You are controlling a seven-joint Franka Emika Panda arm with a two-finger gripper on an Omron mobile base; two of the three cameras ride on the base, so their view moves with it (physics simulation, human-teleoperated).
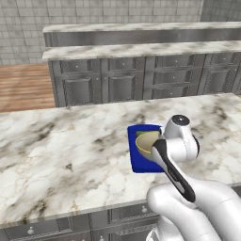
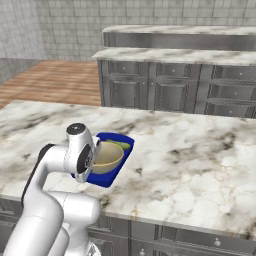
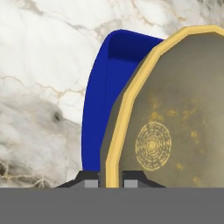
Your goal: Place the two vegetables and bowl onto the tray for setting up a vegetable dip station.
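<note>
Round yellowish-tan speckled bowl over flat deep-blue tray, rim pinched in closed gripper, release pending. Green vegetable on tray; carrot unconfirmed.

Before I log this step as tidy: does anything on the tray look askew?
Yes. The bowl sits tilted over the blue tray, its rim pinched between the fingers rather than lying flat. A green vegetable lies behind it on the tray.
</note>
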